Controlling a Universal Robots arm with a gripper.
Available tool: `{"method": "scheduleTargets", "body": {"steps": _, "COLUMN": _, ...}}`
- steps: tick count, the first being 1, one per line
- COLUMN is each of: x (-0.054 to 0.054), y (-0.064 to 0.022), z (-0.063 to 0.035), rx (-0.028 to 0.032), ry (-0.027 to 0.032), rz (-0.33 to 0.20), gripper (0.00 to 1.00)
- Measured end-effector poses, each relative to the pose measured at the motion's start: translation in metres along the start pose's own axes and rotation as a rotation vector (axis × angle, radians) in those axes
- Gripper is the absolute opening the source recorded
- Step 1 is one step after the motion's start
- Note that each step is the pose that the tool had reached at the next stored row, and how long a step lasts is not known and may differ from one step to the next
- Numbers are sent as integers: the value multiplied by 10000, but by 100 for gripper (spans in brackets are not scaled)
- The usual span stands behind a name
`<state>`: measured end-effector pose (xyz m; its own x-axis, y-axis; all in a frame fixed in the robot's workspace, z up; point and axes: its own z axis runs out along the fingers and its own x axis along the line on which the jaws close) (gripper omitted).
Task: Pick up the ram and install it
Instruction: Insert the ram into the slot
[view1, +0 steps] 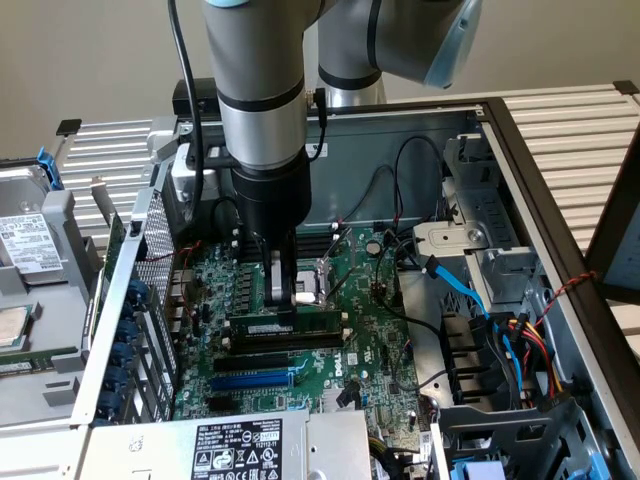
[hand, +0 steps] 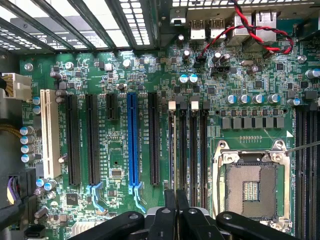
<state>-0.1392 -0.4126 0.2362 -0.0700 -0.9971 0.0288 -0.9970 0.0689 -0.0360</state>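
**A:** Centre of the exterior view: computer case (view1: 520, 180) lying on its side with the panel off. I judge that is so the board faces up and the arm (view1: 260, 90) can come straight down into it. Agree?

**B:** Agree. Arm enters from the upper middle of the frame, wrist vertical. Green board (view1: 370, 330) lies flat on the case floor with its slots opening upward, hence the approach from above.

**A:** Tool?

**B:** Gripper (view1: 284, 300) clenched, pinching the upper edge of the ram (view1: 310, 322) at about mid-length. A centred hold should keep the stick level, I reckon.

**A:** Where does the ram sit?

**B:** Middle of the frame, directly under the gripper. It stands on its long edge and runs left to right along a black memory slot. It looks lined up with that slot. Whether it is pushed home, I can't tell.

**A:** Neighbours?

**B:** Processor socket (hand: 250, 185) just beside the memory slots. Blue slot (view1: 250, 380) lower in the frame, apart from the ram, nothing in it. Wrist view looks down past the two fingers (hand: 170, 205), pressed close together over the memory slots.

**A:** Surface?

**B:** Case rests on a pale slatted metal table (view1: 590, 120). A hard drive (view1: 25, 245) lies at the exterior view's left, well apart from the work.

**A:** Room?

**B:** Plain beige wall (view1: 100, 60) behind the table, across the upper left of the frame. Nobody about.
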Motion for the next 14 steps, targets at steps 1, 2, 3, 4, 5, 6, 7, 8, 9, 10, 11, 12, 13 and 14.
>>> {"method": "scheduleTargets", "body": {"steps": 1, "x": 0, "y": 0, "z": 1, "rx": 0, "ry": 0, "rz": 0, "gripper": 12}}
{"method": "scheduleTargets", "body": {"steps": 2, "x": 0, "y": 0, "z": 3, "rx": 1, "ry": -1, "rz": 0, "gripper": 12}}
{"method": "scheduleTargets", "body": {"steps": 3, "x": 0, "y": 0, "z": 7, "rx": 2, "ry": -3, "rz": 0, "gripper": 12}}
{"method": "scheduleTargets", "body": {"steps": 4, "x": -1, "y": 0, "z": 11, "rx": 2, "ry": -3, "rz": 0, "gripper": 12}}
{"method": "scheduleTargets", "body": {"steps": 5, "x": -1, "y": 0, "z": 15, "rx": 1, "ry": -1, "rz": 0, "gripper": 12}}
{"method": "scheduleTargets", "body": {"steps": 6, "x": 0, "y": 1, "z": 17, "rx": 0, "ry": 0, "rz": 0, "gripper": 12}}
{"method": "scheduleTargets", "body": {"steps": 7, "x": 0, "y": 1, "z": 20, "rx": 0, "ry": 1, "rz": 0, "gripper": 12}}
{"method": "scheduleTargets", "body": {"steps": 8, "x": 0, "y": 1, "z": 22, "rx": 0, "ry": 1, "rz": 0, "gripper": 12}}
{"method": "scheduleTargets", "body": {"steps": 9, "x": -1, "y": 1, "z": 24, "rx": 0, "ry": 0, "rz": 0, "gripper": 12}}
{"method": "scheduleTargets", "body": {"steps": 10, "x": -1, "y": 1, "z": 29, "rx": -5, "ry": 0, "rz": 0, "gripper": 12}}
{"method": "scheduleTargets", "body": {"steps": 11, "x": -2, "y": 4, "z": 31, "rx": -30, "ry": 1, "rz": -2, "gripper": 12}}
{"method": "scheduleTargets", "body": {"steps": 12, "x": -2, "y": 4, "z": 31, "rx": -30, "ry": 1, "rz": -1, "gripper": 12}}
{"method": "scheduleTargets", "body": {"steps": 13, "x": -2, "y": 4, "z": 31, "rx": -30, "ry": 1, "rz": -2, "gripper": 12}}
{"method": "scheduleTargets", "body": {"steps": 14, "x": -4, "y": 5, "z": 32, "rx": -30, "ry": 1, "rz": -3, "gripper": 12}}
